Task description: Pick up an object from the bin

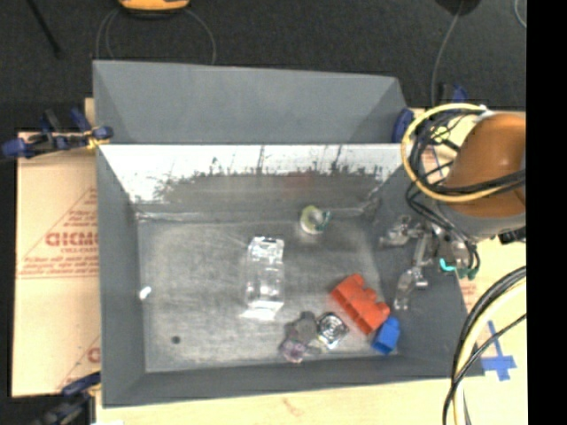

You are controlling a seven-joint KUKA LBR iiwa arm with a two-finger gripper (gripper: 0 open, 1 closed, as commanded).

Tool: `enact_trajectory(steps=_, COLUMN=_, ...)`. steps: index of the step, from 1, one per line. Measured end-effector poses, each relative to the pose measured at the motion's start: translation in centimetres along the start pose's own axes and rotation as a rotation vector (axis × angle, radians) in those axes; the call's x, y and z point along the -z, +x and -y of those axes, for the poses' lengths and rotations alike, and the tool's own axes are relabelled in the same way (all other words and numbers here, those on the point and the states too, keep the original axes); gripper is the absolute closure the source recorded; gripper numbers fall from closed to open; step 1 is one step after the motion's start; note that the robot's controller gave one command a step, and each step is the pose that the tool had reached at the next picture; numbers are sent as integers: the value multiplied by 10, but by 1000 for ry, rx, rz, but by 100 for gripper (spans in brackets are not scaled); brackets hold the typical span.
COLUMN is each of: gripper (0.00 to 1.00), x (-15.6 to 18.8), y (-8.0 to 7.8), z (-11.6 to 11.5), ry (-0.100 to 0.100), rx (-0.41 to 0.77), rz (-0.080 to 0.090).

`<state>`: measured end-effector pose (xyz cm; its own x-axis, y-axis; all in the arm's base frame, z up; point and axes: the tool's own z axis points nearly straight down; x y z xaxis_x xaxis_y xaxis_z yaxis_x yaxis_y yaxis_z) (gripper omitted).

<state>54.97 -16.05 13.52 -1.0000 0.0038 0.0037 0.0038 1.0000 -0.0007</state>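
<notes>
My gripper (401,264) hangs by the bin's right wall, its two metal fingers apart with nothing between them. Just below and left of it a red block (359,304) lies tilted on the floor. A small blue block (386,336) sits at the red block's lower right end, near the front right corner. A small round whitish-green thing (312,220) lies near the back wall, left of the gripper.
A clear plastic bottle (264,277) lies in the middle of the bin. A shiny crumpled piece (330,328) and a purplish one (299,342) lie by the front wall. A tiny white scrap (144,294) sits at the left.
</notes>
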Motion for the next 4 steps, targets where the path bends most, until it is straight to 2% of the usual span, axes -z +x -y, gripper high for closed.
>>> enact_trajectory(steps=1, gripper=0, x=-41, y=27, z=-12, ry=7, rx=181, rz=23)
enact_trajectory(steps=2, gripper=0, x=-60, y=31, z=-60, ry=7, rx=350, rz=25)
enact_trajectory(steps=3, gripper=100, x=-58, y=30, z=-59, ry=8, rx=353, rz=26)
enact_trajectory(steps=4, gripper=0, x=-61, y=35, z=-59, ry=4, rx=355, rz=9)
